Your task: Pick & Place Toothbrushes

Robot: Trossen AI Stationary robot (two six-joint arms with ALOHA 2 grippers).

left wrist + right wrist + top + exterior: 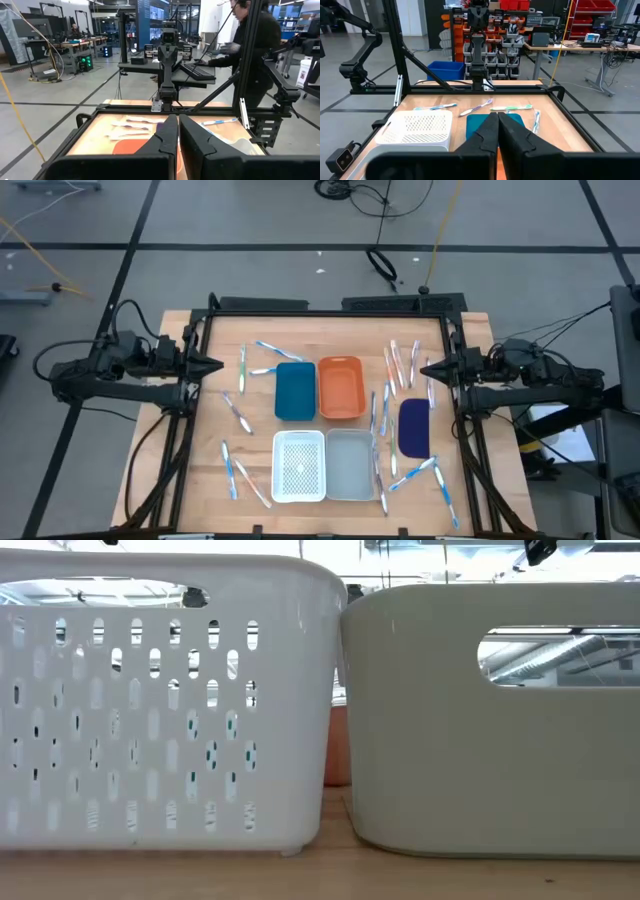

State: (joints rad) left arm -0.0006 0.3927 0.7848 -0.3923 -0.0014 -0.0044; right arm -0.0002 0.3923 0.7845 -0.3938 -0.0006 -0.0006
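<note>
- Left hand (218, 365): both fingers are clenched together with nothing between them. It hovers over its own edge of the wooden worktop (200, 480). The right hand (428, 368) mirrors it at the opposite edge, equally clenched and empty.
- Judgement: no pick has begun, so each hand must spread its fingers before it descends.
- Just ahead of the left fingertips lies a green-handled toothbrush (243, 367), set apart from its neighbours. It looks the easiest first target; close across the middle of the handle, fingers square to its length.
- Just ahead of the right hand lies a tight fan of toothbrushes (400, 364), some touching. Take an outer one, or risk dragging two.
- Farther ahead of both hands, in the middle, sit four trays: blue tray (295, 390), orange tray (341, 388), white perforated tray (299, 465) and grey tray (350, 465). Which tray takes which brush I cannot tell.
- A dark blue pad (414, 427) lies to the side of the right hand, with more brushes scattered past it. Leave the pad alone.
- Brushes lying against a tray wall will likely need nudging clear first.
- Farthest off, a person (252, 40) stands beyond the worktop frame.
</note>
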